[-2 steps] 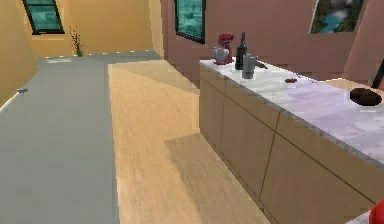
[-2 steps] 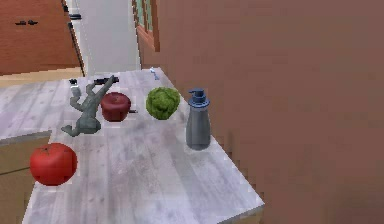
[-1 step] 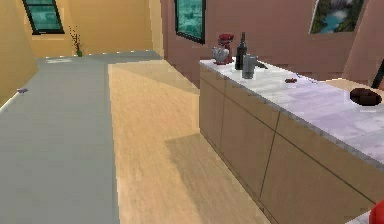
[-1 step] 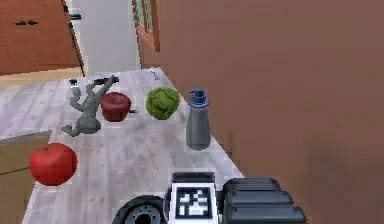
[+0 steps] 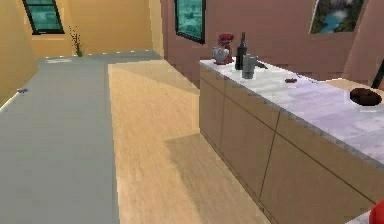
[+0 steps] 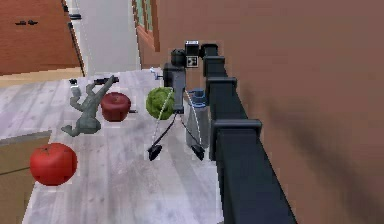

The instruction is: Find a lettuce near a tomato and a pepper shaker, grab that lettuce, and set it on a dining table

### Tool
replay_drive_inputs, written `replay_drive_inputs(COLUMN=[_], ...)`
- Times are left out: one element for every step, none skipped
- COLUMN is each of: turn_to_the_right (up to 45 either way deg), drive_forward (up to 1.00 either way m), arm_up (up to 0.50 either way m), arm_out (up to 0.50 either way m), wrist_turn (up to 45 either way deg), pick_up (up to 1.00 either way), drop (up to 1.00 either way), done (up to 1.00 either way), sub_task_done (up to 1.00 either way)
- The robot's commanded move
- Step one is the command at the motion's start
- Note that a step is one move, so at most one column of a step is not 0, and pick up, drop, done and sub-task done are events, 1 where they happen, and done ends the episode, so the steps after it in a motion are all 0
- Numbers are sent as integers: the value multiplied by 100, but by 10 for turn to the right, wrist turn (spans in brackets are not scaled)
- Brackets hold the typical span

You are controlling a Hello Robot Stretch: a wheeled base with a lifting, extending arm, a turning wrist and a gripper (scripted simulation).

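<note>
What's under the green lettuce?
Pale marbled countertop shows below the lettuce. The lettuce itself covers the spot right beneath, and the dark arm hides the countertop beside it.

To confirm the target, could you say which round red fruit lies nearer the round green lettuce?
The darker red fruit just left of the green lettuce; the brighter red fruit sits lower-left.

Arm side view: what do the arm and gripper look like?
The arm is a dark, square-sectioned bar in stepped segments. Two small white squares with black marks sit at its far end. The gripper has a dark body and two thin dark jaws.
</note>
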Motion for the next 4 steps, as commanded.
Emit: replay_drive_inputs(turn_to_the_right=[0, 0, 0, 0], drive_forward=[0, 0, 0, 0], arm_up=[0, 0, 0, 0], arm_out=[0, 0, 0, 0], wrist_turn=[450, 450, 450, 180], pick_up=[0, 0, 0, 0], drop=[0, 0, 0, 0], done=[0, 0, 0, 0], sub_task_done=[0, 0, 0, 0])
